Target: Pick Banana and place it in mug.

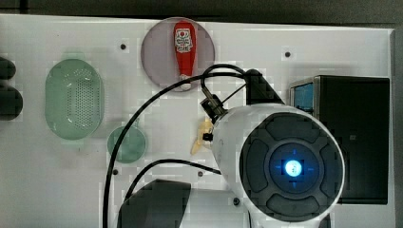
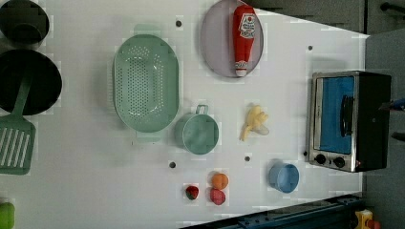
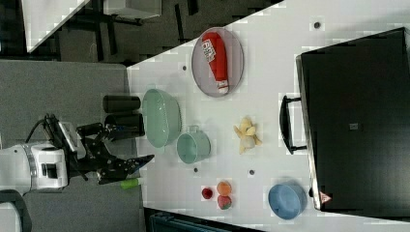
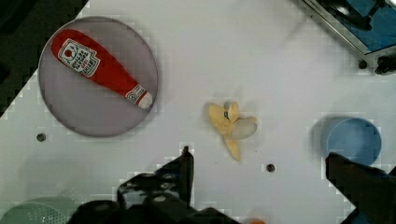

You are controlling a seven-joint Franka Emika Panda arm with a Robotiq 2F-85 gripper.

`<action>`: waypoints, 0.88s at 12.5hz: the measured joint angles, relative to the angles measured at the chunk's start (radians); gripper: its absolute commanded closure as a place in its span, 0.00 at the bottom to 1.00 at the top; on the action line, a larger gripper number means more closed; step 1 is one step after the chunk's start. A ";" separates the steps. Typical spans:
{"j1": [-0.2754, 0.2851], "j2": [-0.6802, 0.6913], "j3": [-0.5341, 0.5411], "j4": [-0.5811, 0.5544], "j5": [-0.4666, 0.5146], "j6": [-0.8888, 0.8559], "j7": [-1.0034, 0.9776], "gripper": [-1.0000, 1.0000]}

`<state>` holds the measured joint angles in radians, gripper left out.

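Note:
The pale yellow banana (image 2: 254, 121) lies on the white table (image 2: 86, 191), between the mug and the toaster oven; it shows too in the right view (image 3: 247, 134) and the wrist view (image 4: 231, 126). In the top view the arm (image 1: 285, 161) covers part of the banana (image 1: 202, 137). The teal-green mug (image 2: 200, 133) stands upright and empty beside the colander, also seen from the top (image 1: 126, 144) and the right (image 3: 193, 147). My gripper (image 4: 258, 154) hangs well above the table, open, its dark fingers (image 4: 184, 168) wide apart and holding nothing, with the banana a little ahead of them.
A red ketchup bottle (image 2: 243, 38) lies on a grey plate (image 2: 215, 43). A green colander (image 2: 145, 83) sits by the mug. A toaster oven (image 2: 346, 121), a blue bowl (image 2: 284, 177), small red and orange fruits (image 2: 218, 181), black pots (image 2: 28, 81) and a green spatula (image 2: 16, 143) ring the table.

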<state>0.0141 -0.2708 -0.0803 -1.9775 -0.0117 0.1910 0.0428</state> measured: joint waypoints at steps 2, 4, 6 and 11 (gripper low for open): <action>-0.006 0.021 -0.004 -0.048 0.028 0.076 -0.052 0.00; 0.005 0.113 -0.004 -0.106 -0.011 0.179 -0.127 0.00; 0.017 0.192 -0.002 -0.190 0.006 0.279 -0.211 0.00; 0.018 0.365 0.008 -0.308 0.012 0.518 -0.529 0.00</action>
<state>0.0324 0.0941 -0.0723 -2.2852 0.0008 0.7090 -0.4858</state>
